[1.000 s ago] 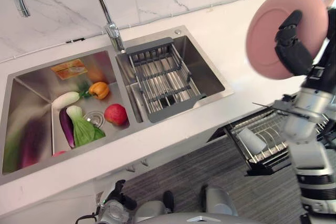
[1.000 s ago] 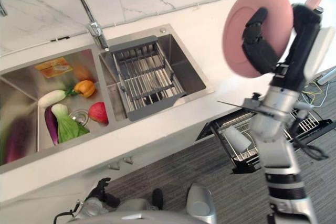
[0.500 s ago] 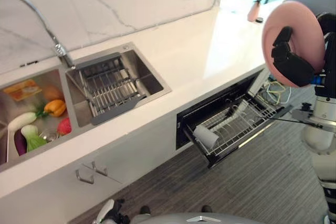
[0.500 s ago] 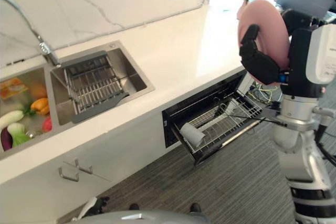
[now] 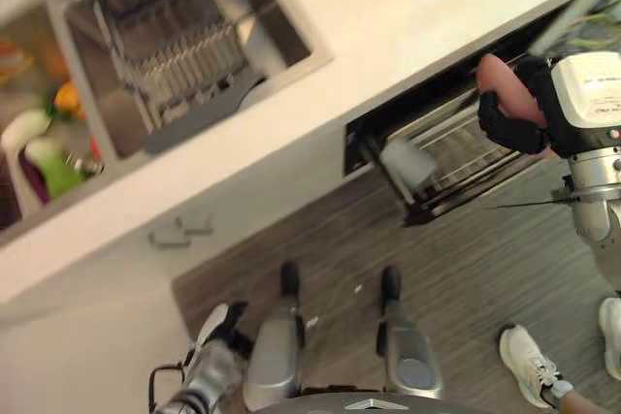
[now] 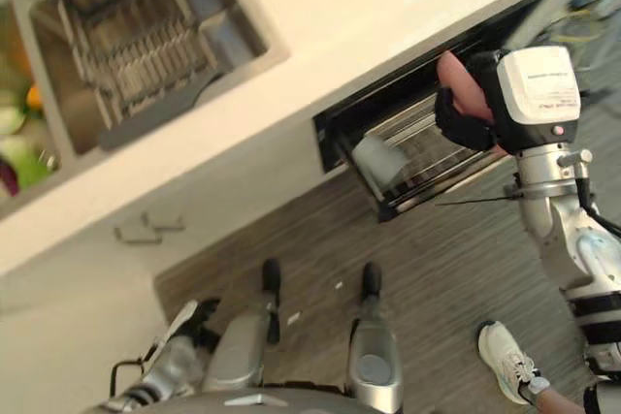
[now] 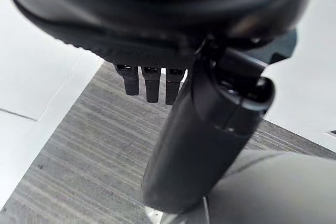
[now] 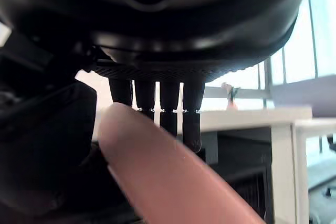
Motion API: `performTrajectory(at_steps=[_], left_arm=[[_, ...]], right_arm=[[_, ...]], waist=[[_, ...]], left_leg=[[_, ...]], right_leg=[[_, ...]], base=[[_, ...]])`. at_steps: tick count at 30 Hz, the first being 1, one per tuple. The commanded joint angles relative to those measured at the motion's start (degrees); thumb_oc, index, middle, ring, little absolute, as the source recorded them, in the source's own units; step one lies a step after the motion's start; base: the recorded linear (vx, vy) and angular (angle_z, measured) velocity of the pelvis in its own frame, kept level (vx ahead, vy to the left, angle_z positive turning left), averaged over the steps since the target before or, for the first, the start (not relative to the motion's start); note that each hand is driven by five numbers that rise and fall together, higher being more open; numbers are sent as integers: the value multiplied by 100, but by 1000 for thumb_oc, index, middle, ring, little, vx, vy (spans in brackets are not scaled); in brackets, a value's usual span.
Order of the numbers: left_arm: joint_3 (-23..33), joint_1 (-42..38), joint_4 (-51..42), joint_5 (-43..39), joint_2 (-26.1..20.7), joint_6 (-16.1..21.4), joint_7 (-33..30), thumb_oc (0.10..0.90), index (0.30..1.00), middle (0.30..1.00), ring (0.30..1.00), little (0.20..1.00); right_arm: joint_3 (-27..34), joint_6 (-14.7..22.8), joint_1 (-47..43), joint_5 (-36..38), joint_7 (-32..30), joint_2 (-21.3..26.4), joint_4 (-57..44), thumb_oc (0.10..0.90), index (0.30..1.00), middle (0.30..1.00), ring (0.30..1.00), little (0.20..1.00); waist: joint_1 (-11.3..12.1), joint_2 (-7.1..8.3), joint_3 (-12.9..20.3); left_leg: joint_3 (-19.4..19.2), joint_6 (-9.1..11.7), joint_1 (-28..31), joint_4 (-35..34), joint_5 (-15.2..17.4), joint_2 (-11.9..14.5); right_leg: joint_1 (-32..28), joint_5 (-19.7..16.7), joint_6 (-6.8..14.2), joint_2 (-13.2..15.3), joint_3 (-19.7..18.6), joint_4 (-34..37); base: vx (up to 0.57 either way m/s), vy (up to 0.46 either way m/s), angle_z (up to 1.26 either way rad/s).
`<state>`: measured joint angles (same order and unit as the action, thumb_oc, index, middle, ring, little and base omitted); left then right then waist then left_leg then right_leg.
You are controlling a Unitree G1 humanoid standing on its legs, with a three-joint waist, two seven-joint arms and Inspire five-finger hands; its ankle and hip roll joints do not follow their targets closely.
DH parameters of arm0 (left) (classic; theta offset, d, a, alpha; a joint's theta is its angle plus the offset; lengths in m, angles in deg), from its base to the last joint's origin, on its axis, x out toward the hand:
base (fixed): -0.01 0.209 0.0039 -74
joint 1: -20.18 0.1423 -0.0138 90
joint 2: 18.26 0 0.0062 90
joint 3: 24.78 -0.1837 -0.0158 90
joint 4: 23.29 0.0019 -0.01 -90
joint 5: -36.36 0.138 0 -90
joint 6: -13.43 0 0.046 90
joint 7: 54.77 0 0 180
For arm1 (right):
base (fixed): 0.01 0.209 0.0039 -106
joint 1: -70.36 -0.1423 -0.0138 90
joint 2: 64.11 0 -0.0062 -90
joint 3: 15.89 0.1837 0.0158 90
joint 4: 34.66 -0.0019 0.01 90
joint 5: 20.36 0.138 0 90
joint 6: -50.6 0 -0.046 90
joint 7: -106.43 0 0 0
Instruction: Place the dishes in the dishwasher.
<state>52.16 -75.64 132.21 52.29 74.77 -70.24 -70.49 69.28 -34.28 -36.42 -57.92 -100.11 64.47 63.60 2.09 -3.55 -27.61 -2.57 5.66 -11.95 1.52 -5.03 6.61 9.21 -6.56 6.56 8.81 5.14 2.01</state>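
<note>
The right robot hand (image 5: pixel 511 119) is closed round the pink plate (image 5: pixel 497 84), fingers curled over its edge, and holds it right at the mouth of the open dishwasher (image 6: pixel 427 123), above the pulled-out wire rack (image 5: pixel 456 157). In the right wrist view the plate's pink rim (image 8: pixel 173 182) runs across just under the fingers (image 8: pixel 157 103), but the hold reaches well across the plate's face.

The main risk, judging from this, is the plate slipping or twisting out of that grip as it is lowered, since a smooth plate held in one hand tends to swing. It could also strike the dark upper frame of the opening, which lies very close to the plate, or come down flat across the wires instead of standing between them. A white cup (image 5: pixel 408 162) lies on its side at the near end of the rack; a drift toward it would knock it.

The left robot hand (image 7: pixel 149 85) hangs low beside the body over the grey striped floor (image 7: pixel 79 145), fingers straight and holding nothing. On the white surface (image 5: pixel 388 7) the sink (image 5: pixel 281 36) holds a grey drying rack (image 5: pixel 175 75); vegetables (image 5: pixel 49 152) lie in the neighbouring basin, well apart from the work. A person's white shoe (image 5: pixel 529 366) stands on the floor near the right arm, and a backward sweep of that arm could meet it
</note>
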Motion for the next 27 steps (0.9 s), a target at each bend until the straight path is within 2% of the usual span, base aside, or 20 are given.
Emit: performTrajectory(at_steps=[1,10,11,12,13,15,19,20,21,22,27], left_arm=[[-253,83,512,-314,-58,189,-115,800,900,900,900,900],[-406,10,384,-595,-79,298,-194,800,900,900,900,900],[-479,16,376,-663,-73,333,-206,800,900,900,900,900],[-443,17,378,-666,-50,335,-207,800,900,900,900,900],[-529,14,385,-748,-54,361,-199,800,900,900,900,900],[-591,-2,399,-840,-3,381,-200,800,900,900,900,900],[-643,-31,404,-877,27,382,-195,800,900,900,900,900],[-648,-66,408,-933,53,382,-203,800,900,900,900,900],[-648,-66,408,-933,53,382,-203,800,900,900,900,900],[-648,-66,409,-933,53,382,-203,800,900,900,900,900],[-610,-86,427,-903,69,360,-210,800,900,900,900,900]], right_arm=[[200,29,-968,-126,-473,298,-793,400,300,300,300,300],[-747,-148,-1585,-482,-363,571,303,400,300,300,300,300],[-1205,-226,-1954,-659,-326,681,727,400,300,300,300,300],[-1334,-222,-2088,-651,-353,674,802,400,300,300,300,300],[-1722,-343,-2431,-799,-337,750,1245,400,300,300,300,300],[-2234,-488,-2944,-911,-349,768,1766,400,300,300,300,300],[-2376,-558,-3089,-959,-335,762,1918,400,300,300,300,300],[-2421,-587,-3160,-970,-271,766,1959,543,514,514,514,514],[-2421,-587,-3160,-970,-271,766,1959,543,514,514,514,514],[-2420,-587,-3160,-971,-271,766,1958,800,900,900,900,900],[-1993,-534,-2785,-730,-279,686,1773,800,900,900,900,900]], waist=[[222,310,497],[325,208,296],[374,212,250],[348,205,246],[413,220,215],[390,215,155],[357,213,137],[314,215,132],[314,215,132],[314,215,131],[250,210,203]], left_leg=[[-58,-120,214,-74,151,-216],[40,-42,-45,-48,46,-197],[10,-31,-55,-55,38,-177],[-7,-30,-54,-58,40,-171],[-51,-13,-59,-52,33,-144],[-100,7,-41,-59,25,-104],[-106,18,-29,-59,29,-91],[-127,31,-12,-41,50,-77],[-127,31,-12,-41,50,-77],[-128,31,-11,-41,51,-76],[-163,42,59,-15,92,-56]], right_leg=[[386,275,227,120,-487,-746],[605,278,225,141,-426,-830],[666,242,243,123,-434,-828],[678,239,243,117,-452,-831],[710,214,261,103,-466,-826],[747,199,261,82,-489,-835],[752,206,257,74,-490,-840],[761,209,252,59,-525,-838],[761,209,252,59,-525,-838],[760,209,252,59,-526,-839],[715,231,242,45,-542,-840]], base=[[-76,-34,-6],[-22,-14,2],[0,0,0],[-26,-3,-4],[-13,-10,-5],[-13,0,-11],[4,1,-9],[0,0,0],[-1,8,-3],[2,-2,-5],[16,-3,-9]])
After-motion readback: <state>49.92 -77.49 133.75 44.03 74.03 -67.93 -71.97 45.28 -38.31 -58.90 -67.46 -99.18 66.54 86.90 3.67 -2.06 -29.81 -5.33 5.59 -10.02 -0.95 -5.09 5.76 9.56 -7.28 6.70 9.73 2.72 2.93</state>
